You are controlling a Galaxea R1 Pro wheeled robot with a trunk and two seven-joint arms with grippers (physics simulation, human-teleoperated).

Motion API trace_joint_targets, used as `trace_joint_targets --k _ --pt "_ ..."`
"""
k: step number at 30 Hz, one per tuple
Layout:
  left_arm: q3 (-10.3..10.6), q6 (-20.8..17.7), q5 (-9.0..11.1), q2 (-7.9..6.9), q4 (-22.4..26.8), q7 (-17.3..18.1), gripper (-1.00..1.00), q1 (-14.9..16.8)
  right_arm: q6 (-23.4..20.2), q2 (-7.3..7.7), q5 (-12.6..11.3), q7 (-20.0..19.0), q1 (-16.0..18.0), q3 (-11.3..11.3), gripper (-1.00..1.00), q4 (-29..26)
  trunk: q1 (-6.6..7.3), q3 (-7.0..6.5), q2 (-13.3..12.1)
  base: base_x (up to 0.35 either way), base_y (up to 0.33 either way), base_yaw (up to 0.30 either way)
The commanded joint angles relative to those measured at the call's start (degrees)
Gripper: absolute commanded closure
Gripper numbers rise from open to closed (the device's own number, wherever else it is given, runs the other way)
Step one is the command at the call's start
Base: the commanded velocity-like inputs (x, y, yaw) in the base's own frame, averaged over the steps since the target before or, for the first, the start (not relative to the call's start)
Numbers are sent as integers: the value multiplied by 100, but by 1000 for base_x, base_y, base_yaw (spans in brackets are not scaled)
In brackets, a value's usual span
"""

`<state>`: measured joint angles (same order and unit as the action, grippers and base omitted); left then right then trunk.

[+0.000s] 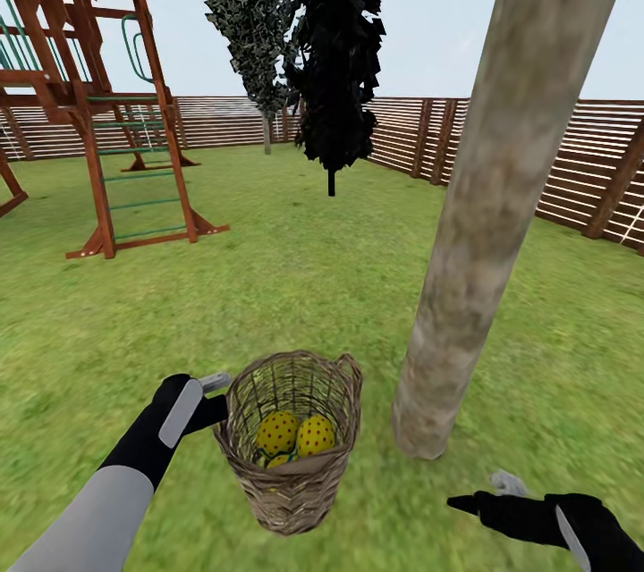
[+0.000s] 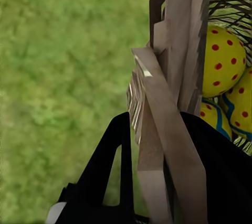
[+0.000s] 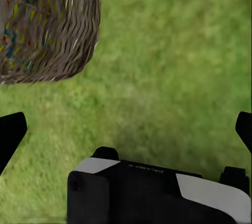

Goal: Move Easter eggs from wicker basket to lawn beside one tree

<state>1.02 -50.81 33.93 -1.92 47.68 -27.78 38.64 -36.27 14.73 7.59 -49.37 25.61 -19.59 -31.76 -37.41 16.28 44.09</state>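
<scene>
On fenced lawn (image 1: 295, 286) beside tree (image 1: 501, 197): left jaws clamp basket (image 1: 291, 456) rim; right jaws wide.

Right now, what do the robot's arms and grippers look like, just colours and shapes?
The left arm has a pale grey forearm running into a black wrist with a light grey oval panel. The left gripper is black with a small silver tip. The right gripper is also black, with slim pointed jaws, a silver tip and a grey panel; its wrist view shows faint lettering between two grey patches.
</scene>
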Motion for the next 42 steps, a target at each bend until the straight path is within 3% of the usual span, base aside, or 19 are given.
trace_joint_targets --k 1,42 --pt "13 1 105 -7 8 -61 100 5 -107 16 51 -217 6 -37 -100 -7 -24 27 49 0 0 0" --pt "13 -8 105 -41 39 -61 100 6 -82 6 111 -274 6 8 -100 56 -924 763 1693 0 0 0"
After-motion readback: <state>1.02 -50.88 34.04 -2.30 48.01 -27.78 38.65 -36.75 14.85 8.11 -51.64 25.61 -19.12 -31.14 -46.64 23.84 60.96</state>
